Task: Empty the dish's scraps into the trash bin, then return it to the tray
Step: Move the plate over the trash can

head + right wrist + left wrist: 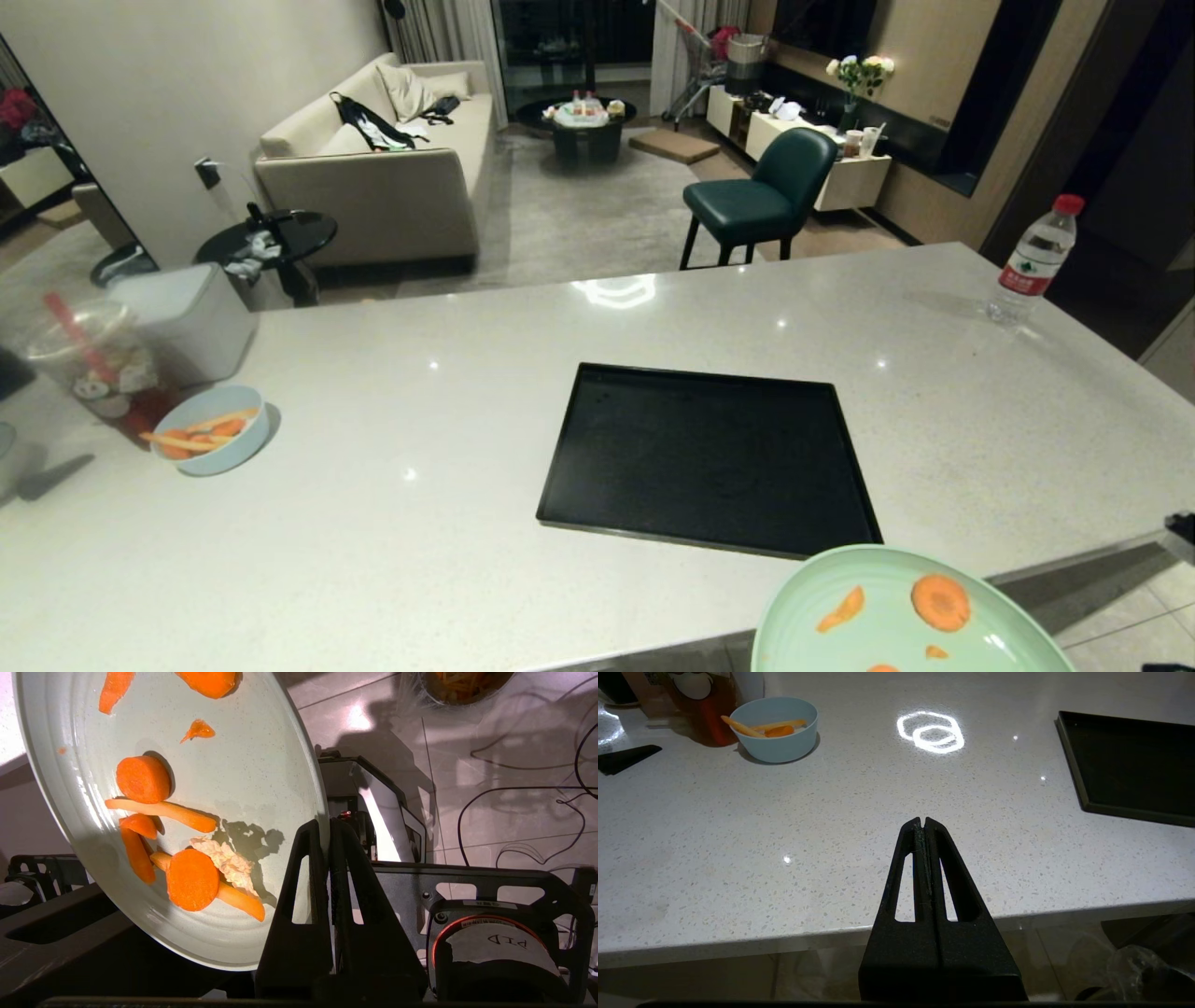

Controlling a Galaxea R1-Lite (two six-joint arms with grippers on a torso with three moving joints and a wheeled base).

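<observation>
The pale mint-green dish [896,635] hangs tilted past the counter's near edge, low at the right of the head view. My right gripper [329,823] is shut on its rim. The dish [243,765] carries the scraps [191,879]: orange carrot rounds and sticks plus one pale whitish piece, and some of these scraps [940,602] show from above. The black tray [709,457] lies empty mid-counter. On the floor beyond the dish stands the trash bin [434,697], clear liner at its rim, orange bits inside. My left gripper [924,820] is shut and empty at the counter's near edge.
A light-blue bowl [212,429] with carrot sticks sits at the counter's left, beside a drink cup [93,373] and a white box [191,317]. A water bottle [1032,261] stands far right. Cables [514,788] trail over the floor tiles near my base frame [467,891].
</observation>
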